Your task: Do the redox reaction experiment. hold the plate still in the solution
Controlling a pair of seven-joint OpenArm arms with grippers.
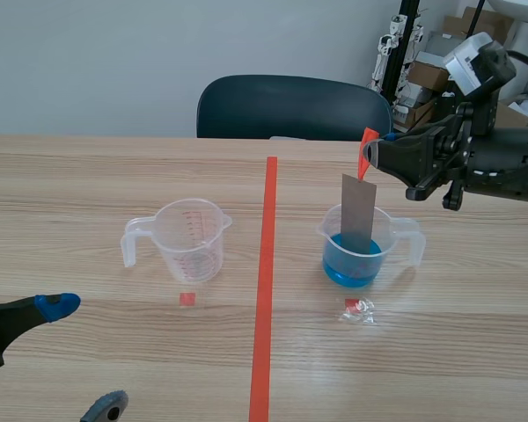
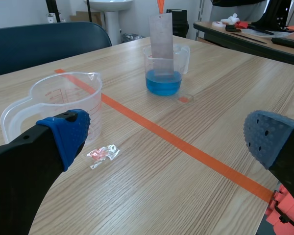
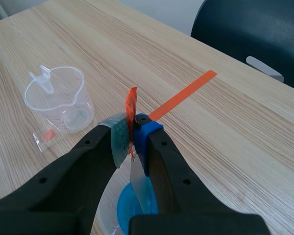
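Observation:
A grey metal plate [image 1: 358, 212] hangs upright from an orange-red tab [image 1: 366, 151], its lower end dipped in blue solution inside a clear beaker [image 1: 361, 247] right of the tape line. My right gripper [image 1: 375, 155] is shut on the tab above the beaker. In the right wrist view the tab [image 3: 131, 110] sticks up between the pads, with the plate [image 3: 138, 183] and the blue solution [image 3: 132, 208] below. My left gripper [image 2: 166, 137] is open low at the near left, holding nothing. From the left wrist view the plate [image 2: 161, 43] and beaker [image 2: 165, 68] stand far ahead.
An empty clear measuring cup [image 1: 187, 240] stands left of the tape line. A small crumpled plastic wrapper [image 1: 359, 310] lies in front of the beaker. A dark chair [image 1: 292, 109] is behind the table's far edge. Boxes and gear [image 1: 431, 61] are stacked at back right.

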